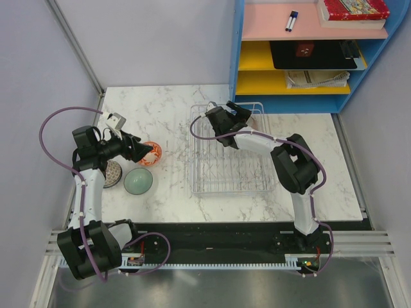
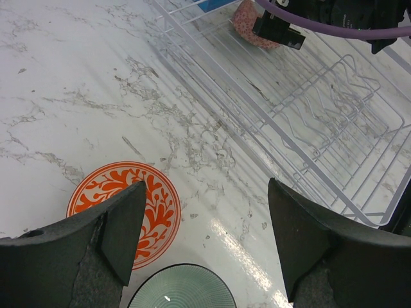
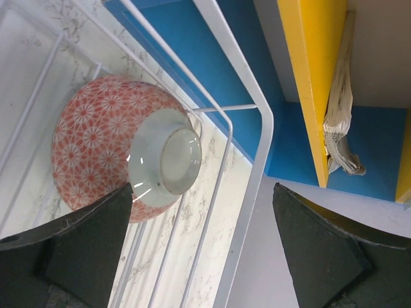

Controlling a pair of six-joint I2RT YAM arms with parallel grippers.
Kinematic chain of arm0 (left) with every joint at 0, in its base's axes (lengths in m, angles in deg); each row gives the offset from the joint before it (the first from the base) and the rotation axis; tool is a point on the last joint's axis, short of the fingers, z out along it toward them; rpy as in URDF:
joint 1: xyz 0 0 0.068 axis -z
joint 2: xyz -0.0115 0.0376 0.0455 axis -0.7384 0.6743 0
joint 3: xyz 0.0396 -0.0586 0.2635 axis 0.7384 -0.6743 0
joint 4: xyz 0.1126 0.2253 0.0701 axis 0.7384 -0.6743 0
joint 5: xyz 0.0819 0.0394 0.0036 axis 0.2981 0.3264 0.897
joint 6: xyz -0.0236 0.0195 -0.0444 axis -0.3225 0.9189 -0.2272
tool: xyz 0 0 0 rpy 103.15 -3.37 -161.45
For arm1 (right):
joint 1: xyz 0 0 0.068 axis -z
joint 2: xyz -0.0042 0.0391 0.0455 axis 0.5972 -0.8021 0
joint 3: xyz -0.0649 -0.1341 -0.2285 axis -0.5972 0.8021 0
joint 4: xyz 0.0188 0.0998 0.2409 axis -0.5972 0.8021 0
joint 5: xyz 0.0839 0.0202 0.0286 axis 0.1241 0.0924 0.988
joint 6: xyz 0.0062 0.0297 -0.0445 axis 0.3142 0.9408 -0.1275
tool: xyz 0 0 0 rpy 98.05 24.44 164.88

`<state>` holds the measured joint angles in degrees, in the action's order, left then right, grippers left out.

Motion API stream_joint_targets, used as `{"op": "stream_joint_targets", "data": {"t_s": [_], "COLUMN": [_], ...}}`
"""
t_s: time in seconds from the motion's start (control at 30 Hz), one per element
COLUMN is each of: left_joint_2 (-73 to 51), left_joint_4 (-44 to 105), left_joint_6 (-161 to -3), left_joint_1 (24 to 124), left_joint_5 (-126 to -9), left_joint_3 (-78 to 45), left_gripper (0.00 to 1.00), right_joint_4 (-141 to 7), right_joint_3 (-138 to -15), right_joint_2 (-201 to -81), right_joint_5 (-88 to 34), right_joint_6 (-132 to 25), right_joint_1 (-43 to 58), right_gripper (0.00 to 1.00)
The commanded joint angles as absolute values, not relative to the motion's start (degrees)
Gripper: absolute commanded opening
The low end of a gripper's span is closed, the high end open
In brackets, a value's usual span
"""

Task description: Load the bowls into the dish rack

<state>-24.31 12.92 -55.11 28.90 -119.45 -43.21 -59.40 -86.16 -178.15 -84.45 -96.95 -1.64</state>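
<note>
The left gripper's (image 2: 205, 192) two dark fingers (image 2: 109, 231) are filling the bottom of the left wrist view, standing wide apart and gripping nothing. One finger is overlapping the rim of an orange-patterned bowl (image 2: 106, 189) sitting on the marble worktop (image 2: 77, 83); whether it is touching the bowl cannot be told. Just nearer than that, the pale green bowl (image 2: 182, 290) is showing between the fingers at the bottom edge. From above, both bowls are sitting near the worktop's left edge, the orange one (image 1: 151, 154) at the tip of the left gripper (image 1: 138, 151) and the green one (image 1: 138, 181) beside it toward the near edge. A third, dark-patterned bowl (image 1: 113, 173) is lying partly under the left arm, closer to the left edge. The right gripper (image 3: 202, 192) is likewise spreading its fingers wide and holding nothing, hanging over the far right corner of the dish rack (image 3: 257, 160). There a red-patterned bowl (image 3: 90, 135) is lying tilted against the wires, its pale foot ring facing the wrist camera. The rack (image 1: 231, 190) is standing in the middle of the worktop, well apart from the three bowls. Beyond the far right corner a blue shelf unit (image 1: 239, 58) is holding a folded newspaper (image 3: 340, 128).
</note>
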Motion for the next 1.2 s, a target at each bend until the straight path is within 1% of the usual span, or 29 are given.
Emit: {"op": "stream_joint_targets", "data": {"t_s": [0.0,0.2,0.27,0.37,0.4,0.47,0.5,0.6,0.63,0.73,0.87,0.9,1.0,1.03,1.1,1.17], "left_joint_2": [-25.5,-25.8,-25.6,-24.4,-24.0,-22.7,-22.2,-20.3,-19.9,-18.1,-13.8,-12.9,-8.1,-6.3,-4.7,-3.3], "left_joint_4": [14.7,14.8,14.8,14.7,14.7,14.7,14.6,13.7,13.6,13.6,13.2,13.2,12.5,12.4,12.2,11.9], "left_joint_6": [-54.9,-54.6,-54.5,-54.4,-54.4,-53.9,-53.6,-51.8,-51.5,-49.5,-47.6,-47.3,-46.7,-46.6,-46.2,-46.3], "left_joint_1": [28.3,28.3,28.3,28.3,28.3,28.3,28.3,28.3,28.3,28.3,28.3,28.3,28.3,28.3,28.3,28.3], "left_joint_5": [-121.4,-120.6,-119.3,-114.2,-110.3,-106.6,-103.0,-97.2,-96.1,-91.7,-90.2,-90.2,-88.4,-88.3,-88.5,-89.0], "left_joint_3": [-43.6,-43.6,-43.5,-43.0,-42.8,-42.6,-42.6,-42.2,-42.3,-42.4,-42.1,-41.8,-40.5,-40.3,-39.6,-39.2], "left_gripper": [0.82,0.82,0.82,0.82,0.82,0.82,0.82,0.88,0.92,0.97,0.98,0.98,0.91,0.85,0.8,0.79], "right_joint_4": [-61.7,-61.8,-61.6,-59.7,-58.3,-52.7,-51.1,-45.7,-44.1,-38.6,-34.5,-34.3,-34.4,-34.6,-35.6,-36.1], "right_joint_3": [-86.1,-85.9,-85.7,-85.8,-86.0,-87.7,-88.2,-90.4,-92.1,-95.1,-95.5,-95.3,-93.9,-93.1,-91.7,-91.2], "right_joint_2": [-178.8,-178.9,-178.3,-176.8,-175.2,-173.1,-170.5,-165.8,-164.7,-161.0,-155.7,-153.7,-150.2,-149.7,-148.4,-148.3], "right_joint_5": [-87.4,-87.6,-87.6,-85.8,-82.9,-79.0,-73.7,-66.4,-62.3,-56.2,-47.6,-46.6,-43.8,-43.3,-42.6,-42.2], "right_joint_6": [-97.3,-97.3,-97.1,-95.5,-94.6,-90.4,-89.2,-84.5,-83.7,-81.2,-79.6,-79.4,-79.3,-79.3,-79.0,-79.0], "right_joint_1": [-0.4,0.2,0.3,0.2,0.0,-0.3,-0.8,-1.5,-1.5,-1.6,-1.7,-1.7,-1.7,-1.7,-1.7,-1.7], "right_gripper": [0.97,0.97,0.97,0.97,0.97,0.97,0.97,0.97,0.97,0.97,0.98,0.97,0.98,0.98,0.98,0.97]}}
